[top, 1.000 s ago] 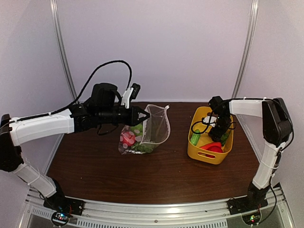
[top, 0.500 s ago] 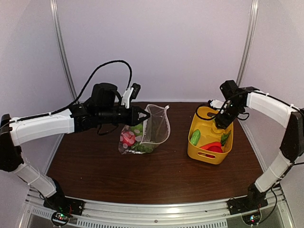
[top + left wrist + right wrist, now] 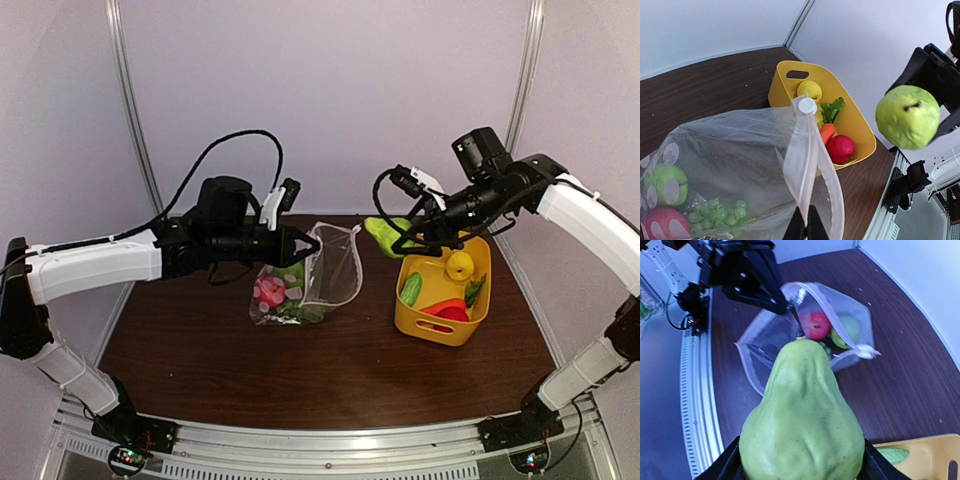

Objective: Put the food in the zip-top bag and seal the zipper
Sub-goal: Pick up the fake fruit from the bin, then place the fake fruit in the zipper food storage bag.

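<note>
Two pincers hang above the tabletop point(image 3: 300, 375). The left pincer point(image 3: 308, 243) is clamped tight on the zipper point(image 3: 801, 160) of the zip-top bag point(image 3: 325, 285). It holds the rim up so the mouth gapes just ahead of its tips, and the rest of the bag sags beneath it onto the wood. Low inside the bag lie a green apple point(image 3: 666, 182), a red apple point(image 3: 661, 224) and green grapes point(image 3: 715, 212). The right pincer point(image 3: 402, 236) grips a green pear-shaped fruit point(image 3: 381, 232) in the air, with the bag's mouth ahead of and below it. Just behind and beneath this pincer stands the yellow basket point(image 3: 432, 325), holding a lemon point(image 3: 459, 265), a carrot point(image 3: 826, 132), a red pepper point(image 3: 841, 148) and a cucumber point(image 3: 410, 289).
</note>
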Available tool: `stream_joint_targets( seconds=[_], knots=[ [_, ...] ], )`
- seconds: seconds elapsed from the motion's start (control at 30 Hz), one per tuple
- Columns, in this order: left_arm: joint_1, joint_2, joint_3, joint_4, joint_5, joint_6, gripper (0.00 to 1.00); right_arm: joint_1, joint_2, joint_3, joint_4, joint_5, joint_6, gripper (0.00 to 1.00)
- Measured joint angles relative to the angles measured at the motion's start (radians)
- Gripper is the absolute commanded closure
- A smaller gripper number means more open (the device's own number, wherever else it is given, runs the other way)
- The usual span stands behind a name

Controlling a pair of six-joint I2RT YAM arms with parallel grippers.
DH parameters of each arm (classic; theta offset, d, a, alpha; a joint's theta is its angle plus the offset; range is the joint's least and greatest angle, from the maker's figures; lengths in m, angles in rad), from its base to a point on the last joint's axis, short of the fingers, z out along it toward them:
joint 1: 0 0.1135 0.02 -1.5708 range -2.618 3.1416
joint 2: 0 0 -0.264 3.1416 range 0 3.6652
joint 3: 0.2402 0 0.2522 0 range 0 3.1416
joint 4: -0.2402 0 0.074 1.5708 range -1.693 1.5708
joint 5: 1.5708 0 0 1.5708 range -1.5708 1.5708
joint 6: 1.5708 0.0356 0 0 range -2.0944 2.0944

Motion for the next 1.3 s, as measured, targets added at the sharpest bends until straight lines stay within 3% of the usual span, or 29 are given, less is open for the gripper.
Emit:
stream_joint_targets(
  seconds=[0.17, 0.37, 0.87, 1.07, 1.13, 1.27, 1.3],
  knots=[
    [0.0, 0.0, 0.014, -0.008, 0.003, 0.0, 1.0, 0.119, 0.105, 0.09, 0.087, -0.127, 0.064, 0.52],
    [0.0, -0.006, 0.02, -0.014, 0.002, -0.008, 1.0, 0.162, 0.219, 0.108, 0.117, -0.14, 0.118, 0.55],
    [0.004, -0.028, 0.021, -0.013, -0.038, -0.041, 1.0, 0.18, 0.241, 0.104, 0.08, 0.013, 0.204, 0.58],
    [-0.014, -0.028, 0.021, -0.011, -0.042, -0.05, 1.0, 0.183, 0.319, 0.173, 0.072, 0.096, 0.277, 0.6],
    [-0.024, -0.025, 0.03, -0.014, -0.042, -0.05, 1.0, 0.185, 0.349, 0.204, 0.068, 0.124, 0.298, 0.57],
    [-0.035, -0.01, 0.054, -0.01, -0.042, -0.05, 1.0, 0.193, 0.389, 0.254, 0.067, 0.138, 0.329, 0.27],
    [-0.036, -0.007, 0.058, -0.01, -0.042, -0.05, 1.0, 0.195, 0.394, 0.261, 0.067, 0.134, 0.339, 0.23]
  ],
)
